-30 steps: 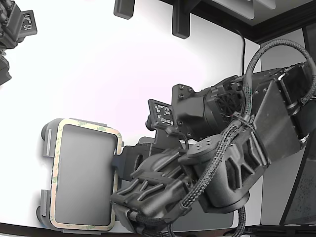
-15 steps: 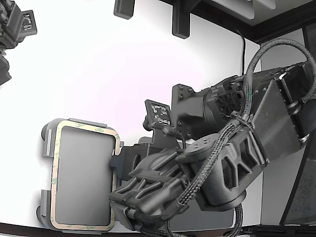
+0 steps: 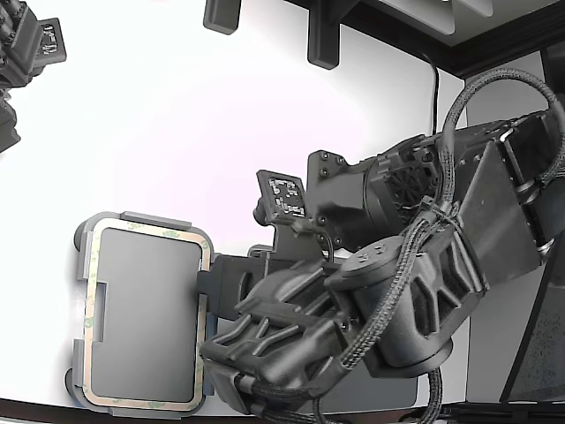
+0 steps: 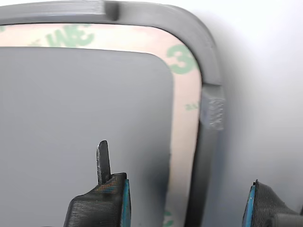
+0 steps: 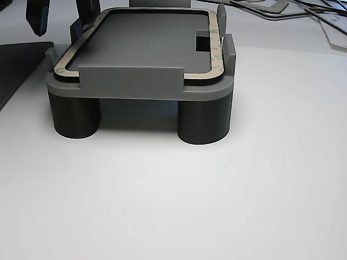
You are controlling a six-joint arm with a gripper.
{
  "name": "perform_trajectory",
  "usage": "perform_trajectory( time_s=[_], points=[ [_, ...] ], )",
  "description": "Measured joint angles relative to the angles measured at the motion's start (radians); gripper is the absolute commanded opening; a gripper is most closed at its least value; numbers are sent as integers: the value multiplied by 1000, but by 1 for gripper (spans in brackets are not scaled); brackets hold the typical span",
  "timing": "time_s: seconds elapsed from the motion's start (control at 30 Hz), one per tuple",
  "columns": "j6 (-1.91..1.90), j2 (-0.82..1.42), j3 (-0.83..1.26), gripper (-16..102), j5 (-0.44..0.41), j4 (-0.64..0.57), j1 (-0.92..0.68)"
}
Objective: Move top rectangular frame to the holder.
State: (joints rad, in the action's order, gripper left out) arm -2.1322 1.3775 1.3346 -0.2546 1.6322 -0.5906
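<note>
The top rectangular frame (image 4: 185,118) lies flat in the holder (image 5: 141,89), seated inside its raised edge tabs, cream border with green print showing all round the grey floor; the holder stands on round legs on the white table (image 5: 217,206); judged thin, light and flexible, likely to bend if pinched hard, so a hold belongs across one long rail, not a corner; the gripper (image 4: 185,201) hangs with jaws spread, one finger over the grey floor, the other outside the holder wall, nothing between them; the arm (image 3: 371,291) reaches in from the exterior view's right, wrist low beside the holder's edge.
</note>
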Motion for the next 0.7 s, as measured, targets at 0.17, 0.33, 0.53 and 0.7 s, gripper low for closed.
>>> perform_trajectory(
  time_s=[0.17, 0.33, 0.53, 0.7],
  points=[
    [242, 101, -17, 100, -146, 11, -6],
    [646, 299, 115, 100, -308, -91, 32],
    [1216, 663, 425, 100, -293, -345, 181],
    [1624, 1012, 755, 100, -129, -568, 336]
  ],
)
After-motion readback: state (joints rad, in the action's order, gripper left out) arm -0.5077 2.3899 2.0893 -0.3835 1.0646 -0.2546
